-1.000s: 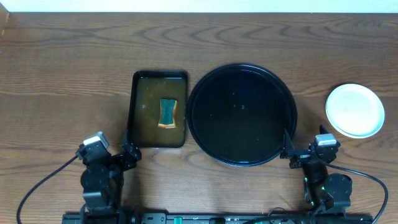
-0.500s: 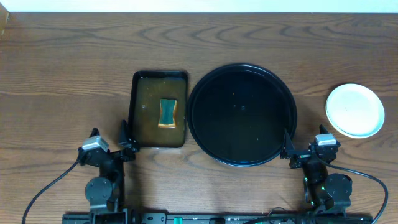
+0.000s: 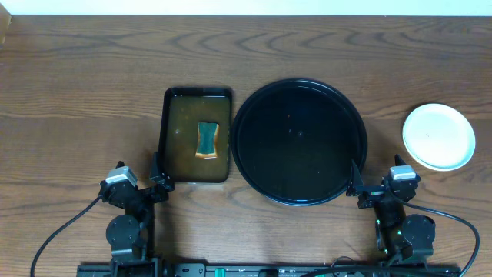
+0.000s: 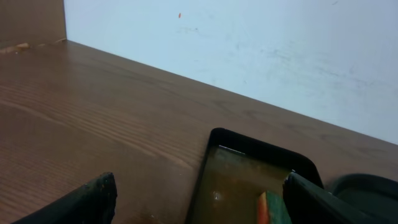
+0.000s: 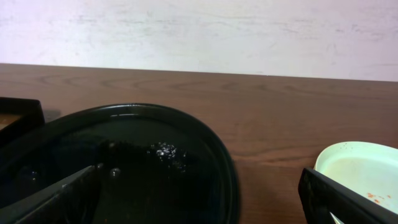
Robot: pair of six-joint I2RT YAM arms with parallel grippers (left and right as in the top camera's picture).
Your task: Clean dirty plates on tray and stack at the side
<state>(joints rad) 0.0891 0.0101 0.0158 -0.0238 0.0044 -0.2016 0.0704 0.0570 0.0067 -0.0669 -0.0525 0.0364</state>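
Observation:
The round glossy black tray (image 3: 300, 92) sits mid-table with no plates on it, and its wet surface (image 5: 224, 168) fills the lower left of the right wrist view. A pale plate (image 3: 438, 136) lies on the wood to the tray's right. In the right wrist view this plate (image 5: 360, 168) looks mint with a few orange specks. Whether other plates lie under it I cannot tell. My left gripper (image 3: 138, 175) stands open at the front edge, just before the dark pan (image 3: 173, 108). My right gripper (image 3: 377, 183) stands open at the tray's near right. Nothing is between the fingers of my left gripper (image 4: 199, 205) or my right gripper (image 5: 199, 199).
The rectangular dark pan (image 4: 249, 155) holds brownish liquid and a green and orange sponge (image 3: 207, 140), left of the tray. A pale wall (image 4: 249, 50) runs along the table's far edge. Bare wood lies to the far left and behind the dishes.
My left arm has turned from a slanted pose to face straight ahead and shifted a little forward near the pan's front corner. The right arm has not moved.

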